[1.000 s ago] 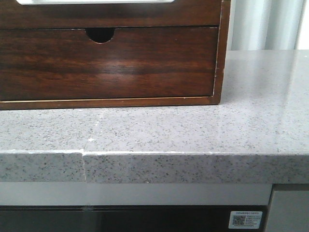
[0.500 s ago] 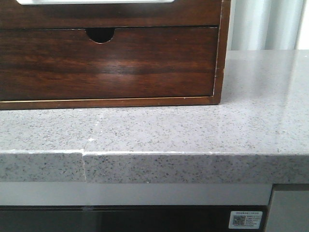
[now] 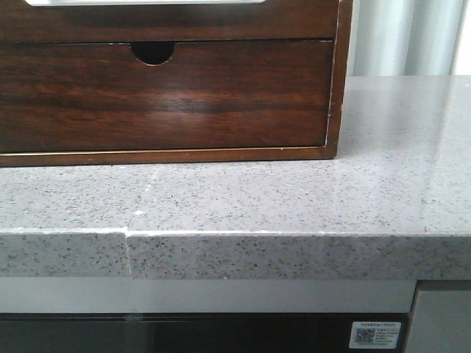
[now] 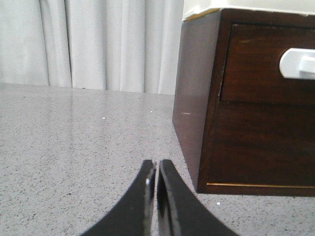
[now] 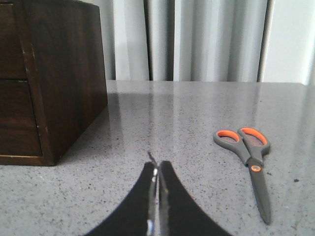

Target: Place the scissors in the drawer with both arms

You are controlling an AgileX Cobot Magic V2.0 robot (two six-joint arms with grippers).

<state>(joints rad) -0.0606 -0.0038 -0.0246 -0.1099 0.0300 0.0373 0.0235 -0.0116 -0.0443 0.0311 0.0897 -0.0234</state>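
The scissors (image 5: 248, 158) lie flat on the grey counter (image 3: 294, 198), grey with orange-lined handles, well to the side of the wooden cabinet (image 5: 54, 83). The drawer (image 4: 268, 64) with the pale handle sits closed above the lower one. The left gripper (image 4: 156, 169) and right gripper (image 5: 157, 169) are both pressed closed, holding nothing

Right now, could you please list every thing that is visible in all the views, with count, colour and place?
wooden cabinet: 1, dark brown, on the countertop, far left side
drawer: 1, dark brown with pale white handle, upper front, closed
lower drawer: 1, dark brown, half-round notch, closed
scissors: 1, grey with orange handles, flat on the countertop, right of the cabinet
countertop: 1, speckled grey
curtain: white, behind the countertop
left gripper: black, shut, empty
right gripper: black, shut, empty
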